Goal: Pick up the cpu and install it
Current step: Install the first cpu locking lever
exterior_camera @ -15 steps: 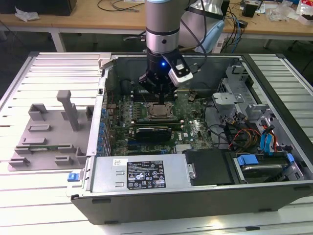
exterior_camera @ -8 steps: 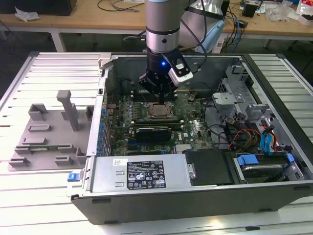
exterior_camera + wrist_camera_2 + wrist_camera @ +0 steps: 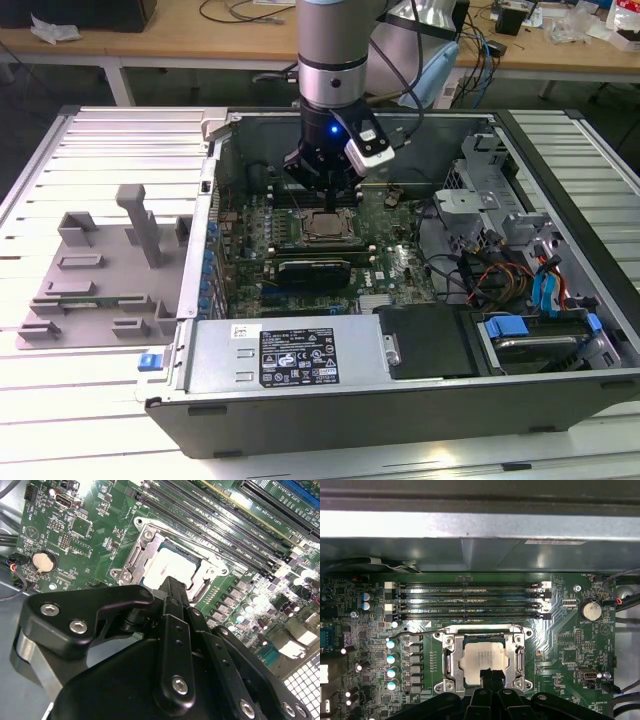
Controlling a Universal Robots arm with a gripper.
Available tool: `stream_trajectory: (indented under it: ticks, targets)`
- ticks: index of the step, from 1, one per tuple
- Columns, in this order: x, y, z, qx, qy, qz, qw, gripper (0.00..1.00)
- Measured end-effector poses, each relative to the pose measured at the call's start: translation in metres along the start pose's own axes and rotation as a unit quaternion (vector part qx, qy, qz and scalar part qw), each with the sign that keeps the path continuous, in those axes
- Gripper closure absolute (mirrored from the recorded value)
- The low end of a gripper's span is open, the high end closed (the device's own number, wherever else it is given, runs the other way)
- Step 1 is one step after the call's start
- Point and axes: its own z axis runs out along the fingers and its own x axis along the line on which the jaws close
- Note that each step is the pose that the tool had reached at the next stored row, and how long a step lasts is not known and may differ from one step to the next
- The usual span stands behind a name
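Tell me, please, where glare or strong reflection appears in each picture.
Second wrist view: glare whitens patches of the motherboard. First wrist view: the case wall shines as a bright band, while the cpu is evenly lit. Exterior view: the slatted table reflects light strongly at the exterior view's left.

cluttered wooden bench (image 3: 180, 40) behind slatted white table (image 3: 110, 140)

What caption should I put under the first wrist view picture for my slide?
The tool is over the edge of the cpu, seated in its socket on the green motherboard.
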Motion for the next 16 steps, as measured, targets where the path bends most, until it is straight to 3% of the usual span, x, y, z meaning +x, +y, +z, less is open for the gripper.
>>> stream_trajectory:
  ticks: [5, 8, 12, 16]
  targets:
    - [-0.0003, -0.0001, -0.0048, 0.0, 0.0, 0.0, 1.0, 0.89]
    - [-0.0008, -0.0003, -0.0128, 0.0, 0.0, 0.0, 1.0, 0.89]
    - [-0.0004, -0.0003, -0.0131, 0.0001, 0.0, 0.0, 1.0, 0.89]
    - [0.0158, -0.0005, -0.014, 0.0, 0.0, 0.0, 1.0, 0.89]
